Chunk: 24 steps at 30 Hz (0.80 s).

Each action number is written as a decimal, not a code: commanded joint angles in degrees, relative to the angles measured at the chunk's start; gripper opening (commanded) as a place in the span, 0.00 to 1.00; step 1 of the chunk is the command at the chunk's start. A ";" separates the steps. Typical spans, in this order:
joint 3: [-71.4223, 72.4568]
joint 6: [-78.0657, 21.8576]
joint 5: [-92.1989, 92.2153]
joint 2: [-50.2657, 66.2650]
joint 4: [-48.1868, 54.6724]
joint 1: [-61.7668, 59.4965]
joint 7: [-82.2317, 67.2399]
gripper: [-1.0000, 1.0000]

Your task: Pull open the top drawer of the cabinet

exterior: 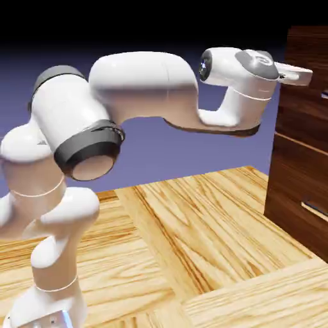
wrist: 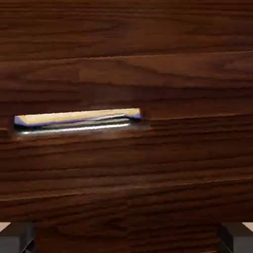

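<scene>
The dark wood-grain cabinet [exterior: 301,186] stands at the exterior view's right edge. My gripper [exterior: 306,75] is stretched out level in front of its top drawer [exterior: 300,115], close to the wood and a little above the handle's height. Only a sliver of that drawer's silver handle [exterior: 325,95] shows at the frame edge. In the hand view, cabinet wood [wrist: 158,163] fills the picture. The silver bar handle [wrist: 76,121] lies left of the middle, above the fingers. My gripper [wrist: 126,241] is open, with nothing between the two grey fingertips [wrist: 15,238] at the bottom corners.
A lower drawer front with its own silver handle [exterior: 314,209] sits beneath the top one. The light wooden floor [exterior: 192,256] spreads between the robot's base and the cabinet.
</scene>
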 commanded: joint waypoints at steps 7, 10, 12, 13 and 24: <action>-12.99 0.06 -17.45 -0.42 9.56 13.80 -16.17 0.50; -18.56 0.08 -24.92 -0.61 13.66 19.72 -23.10 0.50; -22.27 0.10 -29.90 -0.73 16.39 23.66 -27.71 0.50; -24.12 0.10 -32.40 -0.79 17.76 25.63 -30.02 0.50; -39.27 3.65 -27.81 -6.97 34.61 42.86 -50.91 0.50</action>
